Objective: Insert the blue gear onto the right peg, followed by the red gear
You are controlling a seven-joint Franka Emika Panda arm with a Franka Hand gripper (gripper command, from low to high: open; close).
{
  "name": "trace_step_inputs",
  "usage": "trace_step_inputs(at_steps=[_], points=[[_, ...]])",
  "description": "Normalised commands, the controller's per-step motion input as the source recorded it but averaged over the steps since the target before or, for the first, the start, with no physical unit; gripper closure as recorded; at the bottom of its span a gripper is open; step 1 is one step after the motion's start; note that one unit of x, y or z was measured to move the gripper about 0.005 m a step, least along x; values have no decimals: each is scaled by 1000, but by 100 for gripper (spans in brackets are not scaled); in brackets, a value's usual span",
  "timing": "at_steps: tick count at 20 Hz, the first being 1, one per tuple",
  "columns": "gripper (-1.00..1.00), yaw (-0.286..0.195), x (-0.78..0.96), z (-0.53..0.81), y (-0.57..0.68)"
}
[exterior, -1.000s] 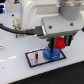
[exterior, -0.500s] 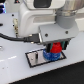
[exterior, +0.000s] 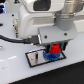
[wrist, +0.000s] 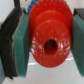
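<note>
My gripper point(exterior: 55, 49) is shut on the red gear point(exterior: 55, 47), holding it by its rim just above the blue gear point(exterior: 51, 56). The blue gear lies flat at the exterior view's right end of the pale plate with a dark rim point(exterior: 34, 60). In the wrist view the red gear point(wrist: 47, 25) fills the frame between my teal finger pads point(wrist: 21, 42), its dark centre hole facing the camera. A sliver of the blue gear point(wrist: 31, 5) shows past its edge. The right peg is hidden under the gears.
The plate rests on a white table point(exterior: 15, 72). A black cable point(exterior: 14, 38) loops off the arm at the exterior view's left. The arm's white body point(exterior: 37, 22) blocks part of what is behind the plate.
My gripper has come down with the red gear and shifted slightly toward the exterior view's left, closing in on the blue gear on the plate.
</note>
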Motion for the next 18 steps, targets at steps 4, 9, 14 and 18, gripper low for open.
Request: trace_step_inputs(at_steps=[4,9,14,18], points=[[100,0,69,-28,19],[100,0,45,-22,5],[100,0,31,-62,4],[100,0,36,0,8]])
